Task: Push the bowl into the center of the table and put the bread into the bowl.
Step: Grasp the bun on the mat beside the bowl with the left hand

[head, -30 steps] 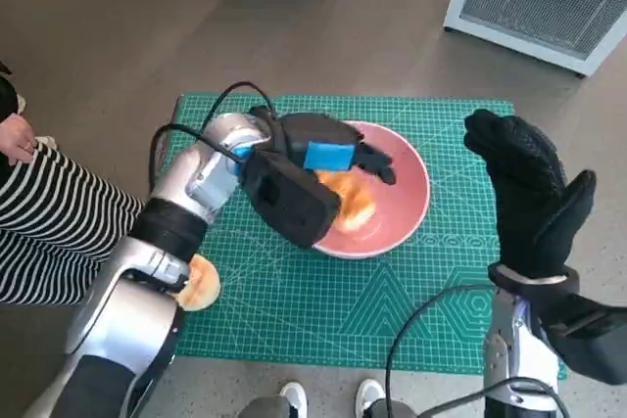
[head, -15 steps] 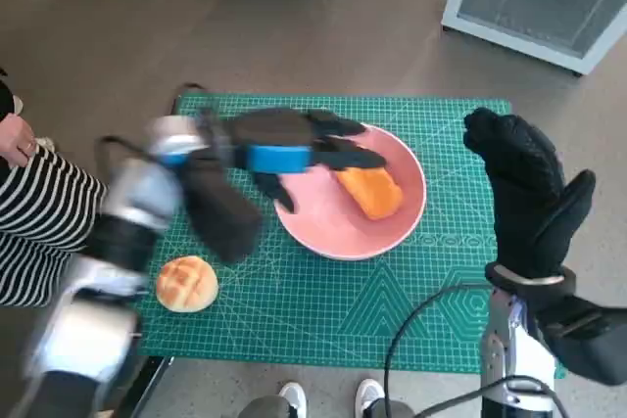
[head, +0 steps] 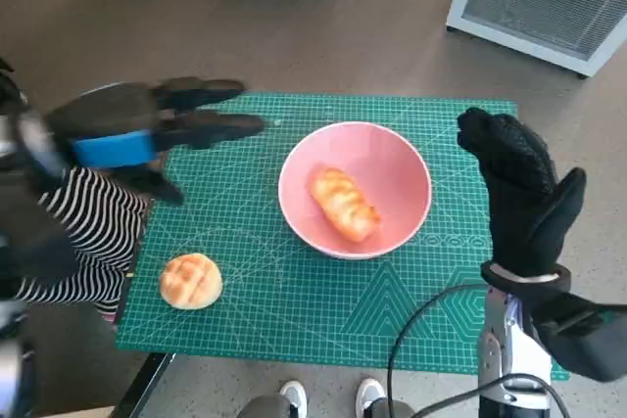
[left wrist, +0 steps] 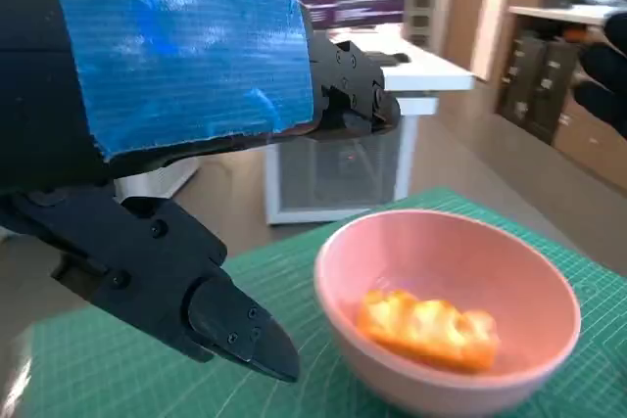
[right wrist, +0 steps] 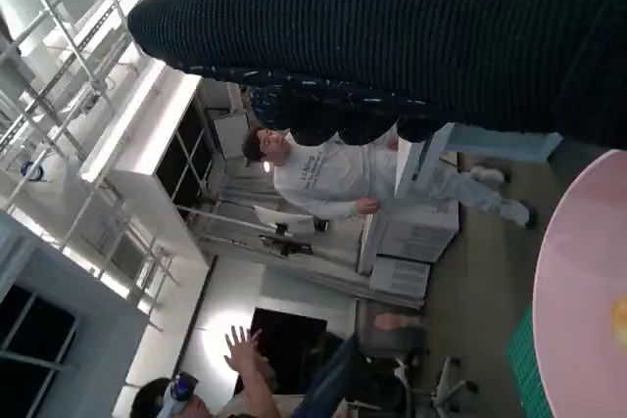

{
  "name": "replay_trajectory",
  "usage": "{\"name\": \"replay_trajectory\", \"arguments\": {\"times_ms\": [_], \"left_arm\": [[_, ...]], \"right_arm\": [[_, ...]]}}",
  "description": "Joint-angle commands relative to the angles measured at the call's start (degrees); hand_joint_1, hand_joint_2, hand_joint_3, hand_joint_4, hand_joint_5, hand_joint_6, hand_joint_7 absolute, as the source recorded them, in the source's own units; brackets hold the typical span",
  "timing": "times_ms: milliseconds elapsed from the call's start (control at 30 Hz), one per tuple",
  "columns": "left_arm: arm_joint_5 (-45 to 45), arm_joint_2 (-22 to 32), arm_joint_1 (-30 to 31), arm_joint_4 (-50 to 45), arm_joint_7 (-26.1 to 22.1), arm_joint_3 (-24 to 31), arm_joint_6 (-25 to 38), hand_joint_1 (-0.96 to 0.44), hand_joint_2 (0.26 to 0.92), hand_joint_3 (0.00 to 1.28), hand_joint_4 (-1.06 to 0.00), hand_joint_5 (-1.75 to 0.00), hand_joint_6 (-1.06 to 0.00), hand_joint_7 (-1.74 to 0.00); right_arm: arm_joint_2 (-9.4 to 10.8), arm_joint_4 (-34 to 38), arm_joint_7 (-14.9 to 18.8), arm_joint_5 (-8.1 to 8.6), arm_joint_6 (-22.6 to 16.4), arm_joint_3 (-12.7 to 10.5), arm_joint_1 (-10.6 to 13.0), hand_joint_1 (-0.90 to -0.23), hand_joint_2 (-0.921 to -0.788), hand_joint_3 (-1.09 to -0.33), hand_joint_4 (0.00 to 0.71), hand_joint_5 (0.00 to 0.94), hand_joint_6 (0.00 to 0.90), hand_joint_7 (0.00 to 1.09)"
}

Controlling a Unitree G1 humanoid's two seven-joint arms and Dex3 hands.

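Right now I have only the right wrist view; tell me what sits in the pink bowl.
Observer: One long bread lies inside the pink bowl.
Operator: Report any bread outside it.
Observer: A round bun lies on the green mat, off the bowl's left side, apart from it.
Operator: Give me the left robot hand.
Observer: The left robot hand hovers open over the mat's left edge, holding nothing.
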Motion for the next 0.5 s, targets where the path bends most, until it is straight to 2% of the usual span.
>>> {"name": "replay_trajectory", "arguments": {"times_ms": [33,233,500], "left_arm": [[-2.58,2.54,5.93,-3.55,-2.60,1.63,1.39,-0.48,0.774,0.02,-0.16,-0.01,-0.32,-0.09],[-3.03,5.51,13.33,-7.94,-3.94,3.88,4.73,-0.48,0.780,0.02,-0.17,-0.01,-0.32,-0.09],[-0.66,6.51,21.71,-12.74,-2.69,6.19,8.54,-0.47,0.772,0.01,-0.17,-0.01,-0.32,-0.08]], "right_arm": [[0.13,1.11,0.63,0.84,1.13,0.01,0.27,-0.697,-0.921,-0.645,0.144,0.001,0.053,0.46],[0.14,1.97,1.10,1.33,1.36,0.32,-0.47,-0.697,-0.921,-0.644,0.145,0.001,0.053,0.46],[0.13,2.19,2.55,2.46,1.86,0.51,-0.73,-0.697,-0.921,-0.644,0.145,0.001,0.053,0.46]]}}
